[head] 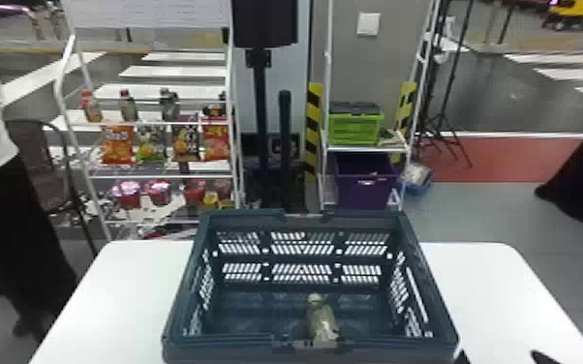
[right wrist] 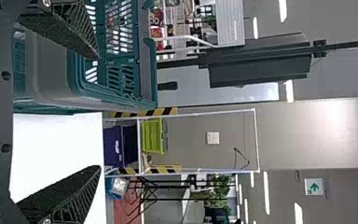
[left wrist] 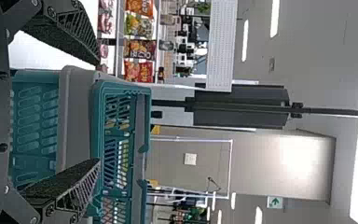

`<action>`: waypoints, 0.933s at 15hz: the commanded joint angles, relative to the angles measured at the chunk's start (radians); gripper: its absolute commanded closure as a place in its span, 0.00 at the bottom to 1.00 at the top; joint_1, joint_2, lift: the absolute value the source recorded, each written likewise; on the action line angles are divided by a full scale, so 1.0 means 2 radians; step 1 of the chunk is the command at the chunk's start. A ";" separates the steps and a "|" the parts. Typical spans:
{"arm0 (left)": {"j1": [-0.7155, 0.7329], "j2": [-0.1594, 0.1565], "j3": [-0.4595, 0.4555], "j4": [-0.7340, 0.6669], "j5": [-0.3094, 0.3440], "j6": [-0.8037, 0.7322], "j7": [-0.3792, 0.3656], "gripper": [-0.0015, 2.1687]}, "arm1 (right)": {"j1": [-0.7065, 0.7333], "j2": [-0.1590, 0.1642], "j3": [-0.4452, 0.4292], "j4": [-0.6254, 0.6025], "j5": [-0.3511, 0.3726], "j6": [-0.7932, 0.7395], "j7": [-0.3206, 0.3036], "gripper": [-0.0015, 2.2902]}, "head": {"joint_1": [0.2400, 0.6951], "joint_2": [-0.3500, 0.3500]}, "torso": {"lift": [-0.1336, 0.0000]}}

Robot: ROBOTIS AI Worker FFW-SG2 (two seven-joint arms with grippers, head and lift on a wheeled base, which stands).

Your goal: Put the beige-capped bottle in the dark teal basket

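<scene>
While head view shows bottle [head: 322, 320] in basket [head: 222, 349] — wrist views show left hand [left wrist: 99, 112] and right hand [head: 498, 355] spread.

Basket [head: 182, 300] is dark teal; table [head: 111, 295] white; post [head: 314, 130] yellow-black striped.

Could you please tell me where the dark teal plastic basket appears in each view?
Head view: the basket is at lower centre, on the white table.
Left wrist view: beyond the left hand, showing between its open fingers.
Right wrist view: partly behind one finger of the right hand.
Shared landmark: the square white wall plate.
</scene>
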 commanded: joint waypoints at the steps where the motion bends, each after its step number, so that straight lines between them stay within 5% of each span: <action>1: 0.000 0.000 0.000 -0.002 -0.001 0.003 0.000 0.07 | 0.004 0.001 -0.002 0.005 0.001 -0.008 0.004 0.02 | 0.57 0.50 | 1.00; 14: 0.002 0.001 -0.001 -0.007 -0.002 0.008 -0.001 0.07 | 0.018 0.004 -0.006 0.011 0.007 -0.008 0.015 0.02 | 0.57 0.50 | 1.00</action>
